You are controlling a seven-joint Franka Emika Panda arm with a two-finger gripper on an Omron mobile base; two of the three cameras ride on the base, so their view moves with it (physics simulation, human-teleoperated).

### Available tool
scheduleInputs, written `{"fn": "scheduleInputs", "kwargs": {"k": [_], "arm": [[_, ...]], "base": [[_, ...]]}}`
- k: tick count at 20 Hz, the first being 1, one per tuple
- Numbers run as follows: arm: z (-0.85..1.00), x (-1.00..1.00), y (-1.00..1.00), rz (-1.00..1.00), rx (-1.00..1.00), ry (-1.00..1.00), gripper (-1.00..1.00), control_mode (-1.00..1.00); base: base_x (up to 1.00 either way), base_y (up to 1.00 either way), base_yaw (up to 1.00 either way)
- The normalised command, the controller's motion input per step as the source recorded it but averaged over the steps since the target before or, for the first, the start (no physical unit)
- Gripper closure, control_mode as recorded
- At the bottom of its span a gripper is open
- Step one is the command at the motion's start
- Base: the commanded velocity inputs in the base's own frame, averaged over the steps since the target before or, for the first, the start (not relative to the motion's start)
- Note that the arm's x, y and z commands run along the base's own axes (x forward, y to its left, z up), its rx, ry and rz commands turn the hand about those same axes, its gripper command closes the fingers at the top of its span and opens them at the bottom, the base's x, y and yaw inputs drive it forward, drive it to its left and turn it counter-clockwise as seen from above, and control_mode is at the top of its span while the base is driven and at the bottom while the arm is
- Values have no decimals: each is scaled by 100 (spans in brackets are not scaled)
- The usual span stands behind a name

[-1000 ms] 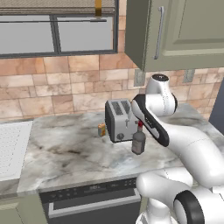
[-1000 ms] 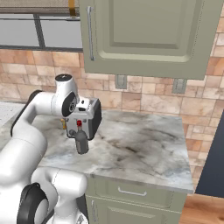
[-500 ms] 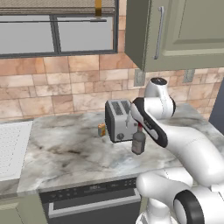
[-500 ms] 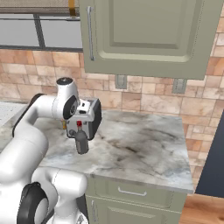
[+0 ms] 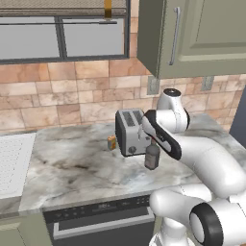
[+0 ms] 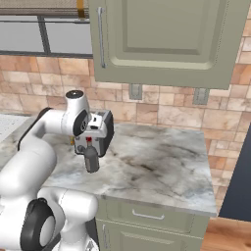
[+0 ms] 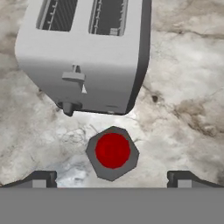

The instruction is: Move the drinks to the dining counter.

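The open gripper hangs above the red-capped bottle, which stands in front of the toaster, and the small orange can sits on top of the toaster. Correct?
Not quite. The can stands on the worktop beside the toaster, as the left base view shows. The rest holds: the gripper is open above the bottle.

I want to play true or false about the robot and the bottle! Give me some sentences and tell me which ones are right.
1. The bottle has a red cap. True.
2. The pincer is squeezing the bottle. False: its fingertips stand wide apart on either side, above the bottle, not touching it.
3. The bottle stands on the worktop in front of the toaster. True.
4. The small orange can sits on top of the toaster. False: it stands on the worktop beside the toaster.
5. The bottle lies on its side. False: it stands upright.
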Motion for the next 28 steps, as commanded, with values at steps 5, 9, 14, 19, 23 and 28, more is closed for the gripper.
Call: {"fn": "scheduleInputs", "kwargs": {"k": [5,9,14,19,23,28], "arm": [[-12,9,0,0,0,0,-100,-100],[-10,1,1,0,0,-2,-100,-100],[-8,0,0,0,0,-4,-100,-100],[-8,0,0,0,0,-6,-100,-100],[-9,0,0,0,0,-8,-100,-100],[-6,0,0,-1,0,-8,-100,-100]], "base": [[0,0,0],[0,0,0],[0,0,0],[0,0,0],[0,0,0],[0,0,0]]}}
